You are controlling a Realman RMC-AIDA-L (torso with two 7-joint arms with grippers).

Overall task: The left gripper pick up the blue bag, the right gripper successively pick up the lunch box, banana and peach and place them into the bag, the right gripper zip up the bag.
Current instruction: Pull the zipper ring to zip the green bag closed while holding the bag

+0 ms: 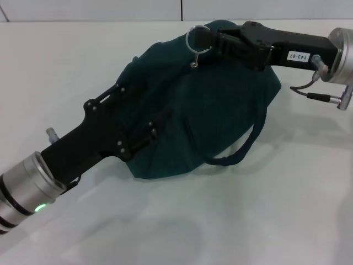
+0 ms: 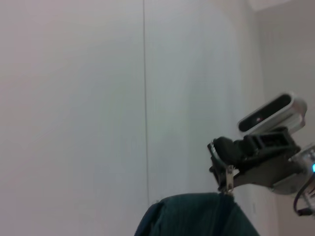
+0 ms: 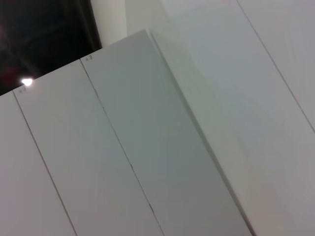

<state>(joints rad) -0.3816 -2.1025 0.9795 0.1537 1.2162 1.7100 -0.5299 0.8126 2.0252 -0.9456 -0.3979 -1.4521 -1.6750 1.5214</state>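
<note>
Fingers of the right gripper point(image 1: 214, 41) are closed on the metal ring point(image 1: 197, 40) of the zipper pull at the far top of the blue bag point(image 1: 209, 105), with the small metal tab point(image 1: 194, 64) hanging just below the ring. From the left wrist view the same right gripper point(image 2: 220, 157) appears farther off, its dark fingers point(image 2: 227, 147) pinched on the ring and the silver zipper pull point(image 2: 228, 179) dangling straight down to touch the top edge of the bag point(image 2: 197, 216).

Fingers of the left gripper point(image 1: 149, 135) reach into the near left side of the bag, pressed into the cloth; they are partly open, not clamped on it. The left arm comes in from the lower left, its silver wrist ring showing a green light.

The bag sits bulging on the white counter point(image 1: 287, 210), roughly at the middle of the head view, between the two arms. A dark carrying strap point(image 1: 242, 148) loops out from its right side and lies on the counter. The right wrist view shows only pale wall panels point(image 3: 147, 157) and a dark opening with one bright lamp point(image 3: 26, 82).
</note>
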